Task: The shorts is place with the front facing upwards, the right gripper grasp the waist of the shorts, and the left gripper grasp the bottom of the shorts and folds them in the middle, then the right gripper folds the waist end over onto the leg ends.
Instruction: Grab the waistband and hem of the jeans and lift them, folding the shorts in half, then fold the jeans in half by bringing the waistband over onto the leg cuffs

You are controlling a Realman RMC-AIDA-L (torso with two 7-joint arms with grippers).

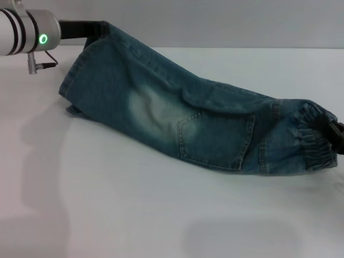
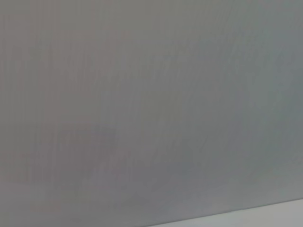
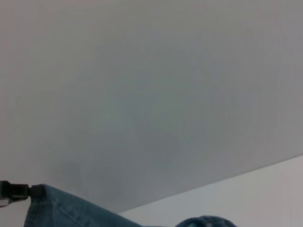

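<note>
**Desk:** Above a white table [image 1: 161, 215], what hangs between the two arms?

**Photographer:** A pair of blue-green denim shorts [image 1: 177, 121], already doubled lengthwise and stretched from far left down to near right in the head view. A pale faded patch and a stitched pocket face the camera.

**Desk:** Who has which end?

**Photographer:** The left gripper [image 1: 99, 31] sits at the top left corner, its black fingers closed on the bottom [image 1: 80, 70], the flat hemmed end, which is raised off the table against the grey wall. The white arm with its green light enters from the left edge. The right gripper [image 1: 336, 137] shows only as a dark tip at the right edge, clamped on the waist [image 1: 309, 137], the puckered elastic band, which rides lower, close to the table surface.

**Desk:** Does the cloth touch the table?

**Photographer:** The lower edge near the waist looks to rest on or just above it; I cannot tell which. The hem end is clearly lifted, and shadows fall on the table beneath.

**Desk:** Anything from the wrist cameras?

**Photographer:** The left wrist view gives only grey wall and a sliver of table. The right wrist view catches the far hem corner of the shorts [image 3: 61, 208] pinched by the left gripper [image 3: 33, 191], seen small at the edge.
</note>
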